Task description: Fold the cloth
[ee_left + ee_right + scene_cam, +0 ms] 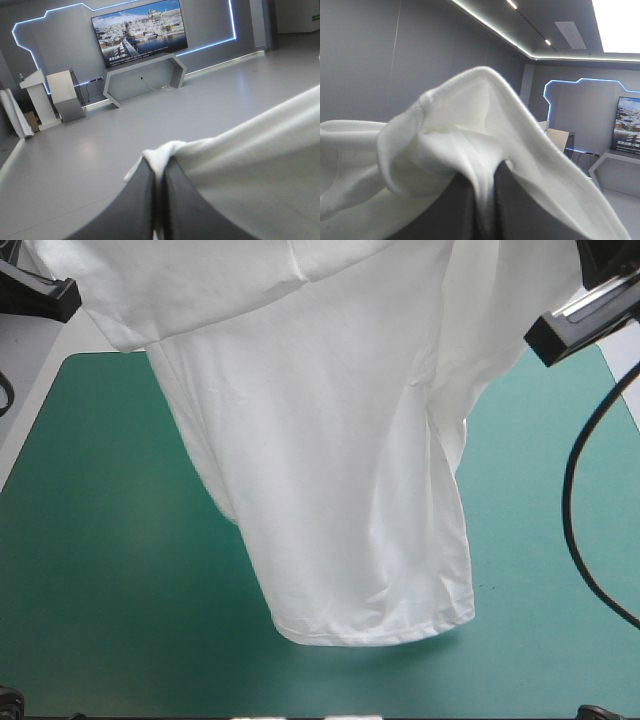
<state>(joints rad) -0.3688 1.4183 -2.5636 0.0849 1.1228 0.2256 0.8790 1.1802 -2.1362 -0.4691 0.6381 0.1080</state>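
The left tool (158, 172) has two broad black fingers (127, 210), smooth and matte with a soft sheen. Each is shaped like a curved fin, wide at the base and narrowing to a slim tip. The right tool (485, 180) has the same pair of plain black fingers (520, 215). In the high view, the left arm (35, 288) shows as a black angular block with a pale edge line, and the right arm (612, 258) as a black housing.
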